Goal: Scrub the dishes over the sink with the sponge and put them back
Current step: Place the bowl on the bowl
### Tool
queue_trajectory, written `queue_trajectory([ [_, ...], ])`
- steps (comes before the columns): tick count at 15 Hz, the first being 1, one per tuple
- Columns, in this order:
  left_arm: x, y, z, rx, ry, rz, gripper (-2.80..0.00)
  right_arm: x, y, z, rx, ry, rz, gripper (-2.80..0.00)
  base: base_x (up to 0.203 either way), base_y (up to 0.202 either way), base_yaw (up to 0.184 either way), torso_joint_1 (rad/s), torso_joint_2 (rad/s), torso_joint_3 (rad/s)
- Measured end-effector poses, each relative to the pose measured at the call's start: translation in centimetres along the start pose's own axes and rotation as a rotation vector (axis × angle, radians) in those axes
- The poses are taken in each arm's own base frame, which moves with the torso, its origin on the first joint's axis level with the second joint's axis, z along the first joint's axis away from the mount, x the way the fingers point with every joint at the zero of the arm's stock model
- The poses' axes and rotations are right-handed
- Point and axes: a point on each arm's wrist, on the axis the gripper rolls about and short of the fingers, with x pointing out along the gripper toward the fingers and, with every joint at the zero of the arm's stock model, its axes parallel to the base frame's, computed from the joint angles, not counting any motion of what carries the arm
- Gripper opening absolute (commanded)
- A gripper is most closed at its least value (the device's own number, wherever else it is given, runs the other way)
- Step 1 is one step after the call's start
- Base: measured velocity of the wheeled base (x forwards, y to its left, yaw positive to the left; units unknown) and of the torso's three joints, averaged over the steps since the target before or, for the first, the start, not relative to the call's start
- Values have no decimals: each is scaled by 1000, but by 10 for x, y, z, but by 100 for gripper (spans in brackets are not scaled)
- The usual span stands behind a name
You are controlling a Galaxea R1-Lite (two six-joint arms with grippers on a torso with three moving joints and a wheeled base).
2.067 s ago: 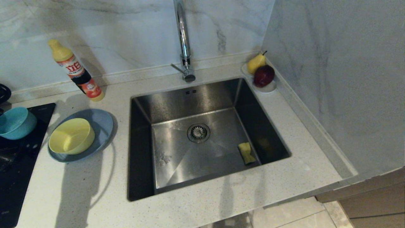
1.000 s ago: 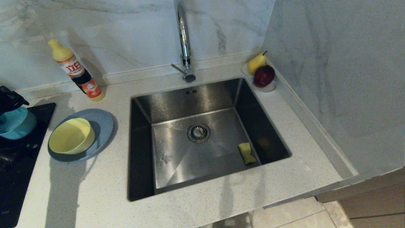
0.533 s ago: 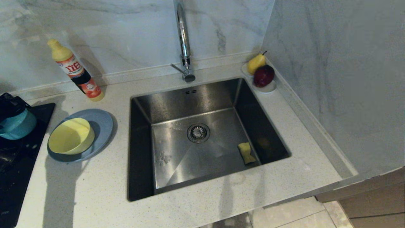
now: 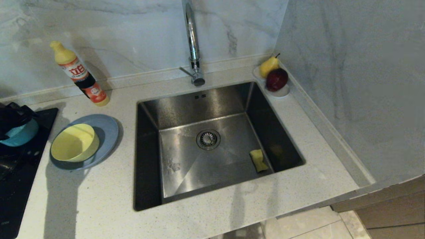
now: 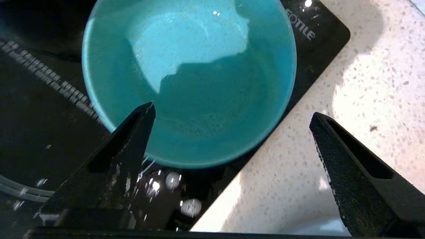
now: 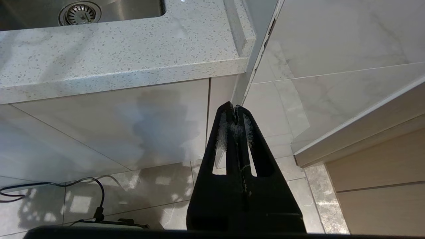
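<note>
The teal bowl point(image 4: 19, 135) point(image 5: 189, 76) sits on the black cooktop point(image 4: 20, 172) at the far left. My left gripper point(image 4: 13, 118) point(image 5: 232, 111) hangs open just above it; one finger point(image 5: 132, 139) is over the bowl's near rim and the other finger point(image 5: 345, 159) is over the counter beside it. A yellow bowl point(image 4: 74, 142) rests on the grey-blue plate point(image 4: 108, 131). The sponge point(image 4: 259, 160) lies yellow side up in the sink point(image 4: 186, 103), near its right wall. My right gripper point(image 6: 235, 107) is shut and empty, parked beyond the counter edge over the floor.
A detergent bottle point(image 4: 79, 74) stands by the back wall. The tap point(image 4: 192, 39) rises behind the sink. A white saucer point(image 4: 282, 93) with a pear point(image 4: 268, 65) and an apple point(image 4: 276, 79) sits in the back right corner. A marble wall closes off the right side.
My left gripper has come in from the left edge and now covers the top of the teal bowl. Its jaws have spread wider. The dishes and the sponge have not moved.
</note>
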Motion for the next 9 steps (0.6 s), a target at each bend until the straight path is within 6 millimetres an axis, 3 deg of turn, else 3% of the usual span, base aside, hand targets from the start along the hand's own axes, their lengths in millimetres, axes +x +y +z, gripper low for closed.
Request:
queue_trajectory([
  [9,22,5,-11,5,59,-13,0,0,0,0,0,0,0,-280,0,0,0,0,0,0],
])
